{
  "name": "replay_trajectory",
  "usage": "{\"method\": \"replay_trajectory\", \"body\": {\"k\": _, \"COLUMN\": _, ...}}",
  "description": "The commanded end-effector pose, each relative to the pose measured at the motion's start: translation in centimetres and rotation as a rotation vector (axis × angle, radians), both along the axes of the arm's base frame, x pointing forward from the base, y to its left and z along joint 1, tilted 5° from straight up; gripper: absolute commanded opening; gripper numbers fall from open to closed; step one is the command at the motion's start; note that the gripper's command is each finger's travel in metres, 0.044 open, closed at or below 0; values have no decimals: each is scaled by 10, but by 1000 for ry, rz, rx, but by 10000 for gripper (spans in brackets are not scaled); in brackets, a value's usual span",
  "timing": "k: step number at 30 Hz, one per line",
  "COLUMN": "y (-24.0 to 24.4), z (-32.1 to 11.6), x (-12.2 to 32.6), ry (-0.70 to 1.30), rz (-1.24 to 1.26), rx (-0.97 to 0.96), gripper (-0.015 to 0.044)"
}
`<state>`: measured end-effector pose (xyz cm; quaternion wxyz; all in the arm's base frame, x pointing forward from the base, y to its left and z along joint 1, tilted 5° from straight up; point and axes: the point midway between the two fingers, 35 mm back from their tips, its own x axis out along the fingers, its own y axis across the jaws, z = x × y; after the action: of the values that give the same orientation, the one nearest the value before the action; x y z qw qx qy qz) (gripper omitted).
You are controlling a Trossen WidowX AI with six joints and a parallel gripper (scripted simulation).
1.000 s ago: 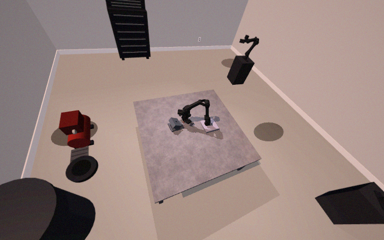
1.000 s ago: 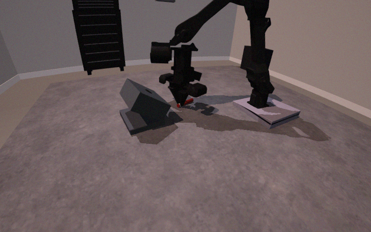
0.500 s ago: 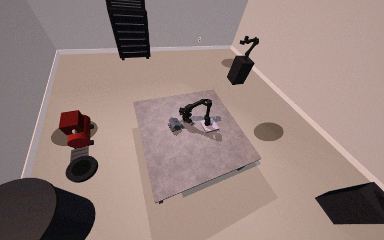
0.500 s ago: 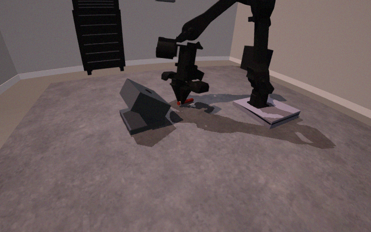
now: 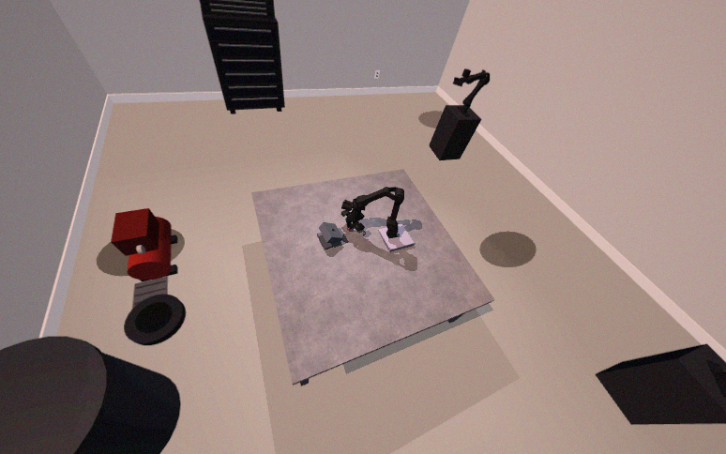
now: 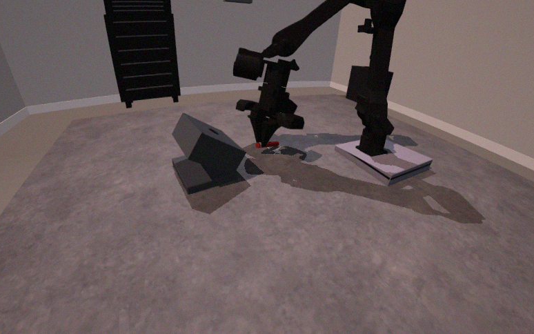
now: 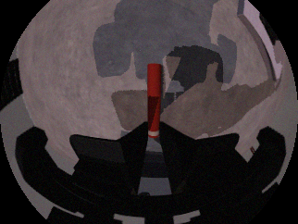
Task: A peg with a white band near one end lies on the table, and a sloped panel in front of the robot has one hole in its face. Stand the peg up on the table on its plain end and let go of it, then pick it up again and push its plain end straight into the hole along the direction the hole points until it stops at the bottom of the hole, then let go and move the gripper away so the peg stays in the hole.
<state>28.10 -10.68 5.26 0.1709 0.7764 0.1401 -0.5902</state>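
One bent arm (image 5: 378, 195) (image 6: 308, 25) points its tool (image 5: 353, 230) (image 6: 263, 143) (image 7: 153, 124) steeply downward, gripping the red peg (image 6: 272, 143) (image 7: 154, 88) near its banded end.

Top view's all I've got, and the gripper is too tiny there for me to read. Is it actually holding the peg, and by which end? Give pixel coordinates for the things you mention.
Observer: Yes. The wrist view shows the gripper (image 5: 349, 227) (image 6: 263, 143) (image 7: 153, 124) shut on the peg (image 6: 272, 143) (image 7: 154, 80), right by the white band (image 7: 154, 133).
Operator: Is the peg upright?
Observer: No, the exterior view shows it lying close to level, under the fingertips.
Operator: And the plain end?
Observer: In the wrist view it sticks out well past the fingers, with nothing gripping it.
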Motion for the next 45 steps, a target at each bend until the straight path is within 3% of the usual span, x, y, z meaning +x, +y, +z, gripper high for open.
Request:
{"method": "replay_trajectory", "body": {"k": 1, "y": 0, "z": 3, "x": -1, "ry": -38, "rz": 7, "rx": 15, "gripper": 50}}
{"method": "replay_trajectory", "body": {"k": 45, "y": -9, "z": 19, "x": -24, "ry": -379, "rz": 46, "rx": 174, "gripper": 50}}
